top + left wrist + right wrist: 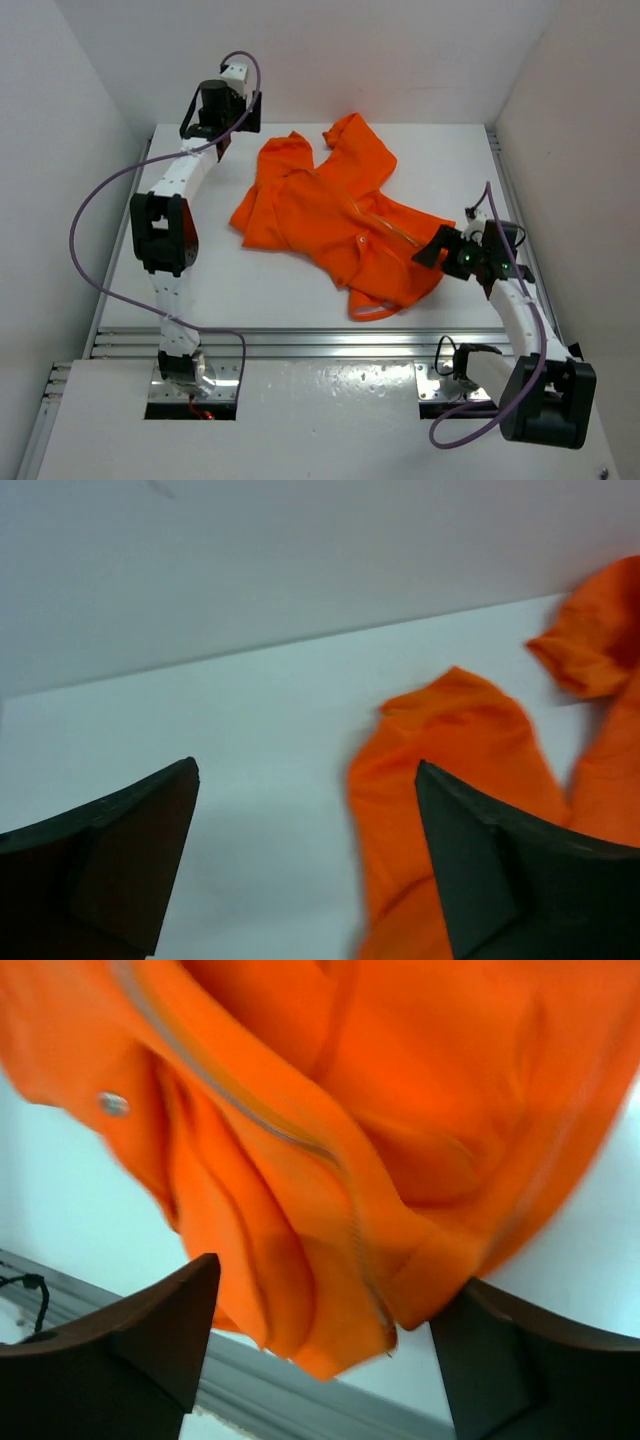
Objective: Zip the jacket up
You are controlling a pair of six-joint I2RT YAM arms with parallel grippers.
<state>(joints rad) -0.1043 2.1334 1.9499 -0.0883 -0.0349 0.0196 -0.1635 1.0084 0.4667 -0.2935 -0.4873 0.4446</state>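
A white table [260, 290] holds the orange jacket [330, 215], lying rumpled at its centre with the hem toward five o'clock. The left gripper [305, 770] hangs wide open and empty at the jacket's ten o'clock, beside a sleeve. The right gripper [335, 1285], at four o'clock, is spread wide and holds nothing. The hem corner sits between its jaws, probably to line up on the lower end of the zipper [250, 1115], near a metal snap [113, 1104].
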